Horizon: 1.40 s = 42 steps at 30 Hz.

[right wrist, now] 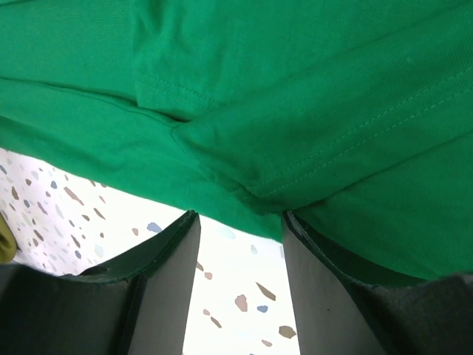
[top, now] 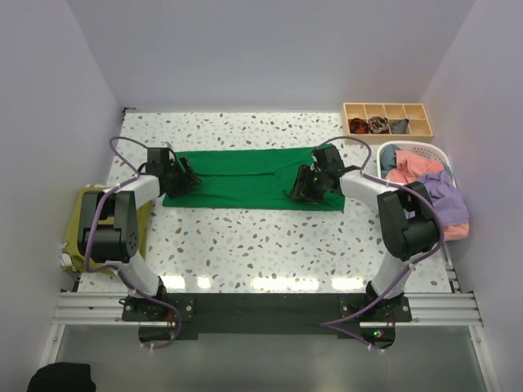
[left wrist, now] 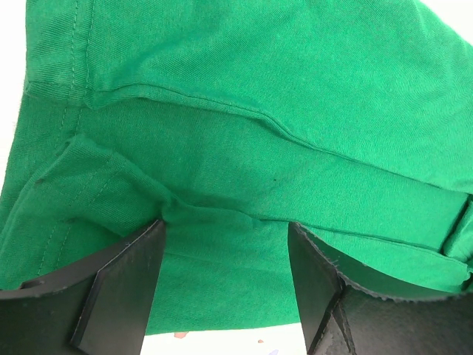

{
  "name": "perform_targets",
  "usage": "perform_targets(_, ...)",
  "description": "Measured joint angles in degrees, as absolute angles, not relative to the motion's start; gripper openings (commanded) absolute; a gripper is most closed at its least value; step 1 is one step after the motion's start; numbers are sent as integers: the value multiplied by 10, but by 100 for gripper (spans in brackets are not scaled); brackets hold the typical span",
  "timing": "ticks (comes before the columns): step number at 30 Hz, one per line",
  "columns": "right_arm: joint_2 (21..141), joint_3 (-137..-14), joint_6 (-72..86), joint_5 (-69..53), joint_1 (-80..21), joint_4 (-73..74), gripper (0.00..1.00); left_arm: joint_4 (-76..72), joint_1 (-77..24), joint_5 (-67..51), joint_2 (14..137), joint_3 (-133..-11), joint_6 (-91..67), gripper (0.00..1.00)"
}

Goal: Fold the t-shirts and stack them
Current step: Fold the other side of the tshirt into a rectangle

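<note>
"Starting at the left edge, what lies there?"

"An olive shirt (top: 75, 219), crumpled and hanging partly off the table (top: 270, 245), with the left arm (top: 114, 224) standing over it."

"And the left gripper (top: 189, 174)?"

"It sits on the left end of the green shirt (top: 245, 181). The wrist view shows its fingers (left wrist: 118, 296) spread apart, with green cloth filling the gap and a small fold bunched against the tip of one finger. Nothing is pinched."

"Where does the green shirt lie?"

"Across the middle of the table, towards the back. It is folded into a long band that runs from one gripper to the other, and seams and layered edges show in both wrist views."

"The right gripper (top: 302, 186)?"

"It is at the right end of the band, near the front edge. Its fingers (right wrist: 166, 288) are also parted. Speckled tabletop shows between them, and the shirt's hem lies just past the tips. It holds nothing either."

"Further right?"

"A wooden tray (top: 388, 107) sits at the far corner, with balled fabric pieces (top: 359, 126) in its left compartments. Just in front of it is a white basket (top: 418, 146) holding a blue shirt (top: 391, 155), a coral shirt (top: 417, 167) and a lavender shirt (top: 445, 196). The lavender one drapes over the near rim, beside the right arm (top: 404, 220)."

"Are any shirts stacked?"

"None can be seen stacked on the table."
</note>
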<state>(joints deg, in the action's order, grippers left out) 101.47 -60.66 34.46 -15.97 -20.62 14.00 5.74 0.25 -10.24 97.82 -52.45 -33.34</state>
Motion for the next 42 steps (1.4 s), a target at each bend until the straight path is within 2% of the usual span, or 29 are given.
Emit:
perform_targets(3,1026,-610,343,-159,-206,139,38,57,3,-103,978,-524,-333,73)
perform_targets(4,1029,-610,342,-157,-206,139,26,57,3,-103,978,-524,-333,73)
perform_targets(5,1030,-611,341,-157,-206,139,22,57,3,-103,978,-524,-333,73)
perform_targets(8,1030,-611,338,-154,-206,137,9,57,3,-103,978,-524,-333,73)
perform_targets(11,1030,-612,334,-148,-206,137,0,57,3,-103,978,-524,-333,73)
perform_targets(18,1030,-648,321,-131,-206,149,0,57,3,-103,978,-524,-333,73)
perform_targets(24,1055,-747,301,-115,-206,166,0,57,3,-105,979,-524,-333,73)
perform_targets(29,1129,-847,288,-110,-206,171,2,57,3,-107,979,-524,-332,73)
perform_targets(30,1143,-859,286,-109,-206,172,5,56,3,-107,979,-524,-332,73)
perform_targets(32,1179,-891,280,-109,-206,177,34,55,3,-107,979,-523,-332,73)
perform_targets(33,1188,-897,280,-107,-206,179,43,54,3,-107,979,-523,-332,73)
perform_targets(35,1194,-897,270,-98,-206,194,54,54,3,-107,979,-523,-332,73)
perform_targets(42,1112,-820,268,-79,-206,214,55,53,3,-112,979,-522,-332,73)
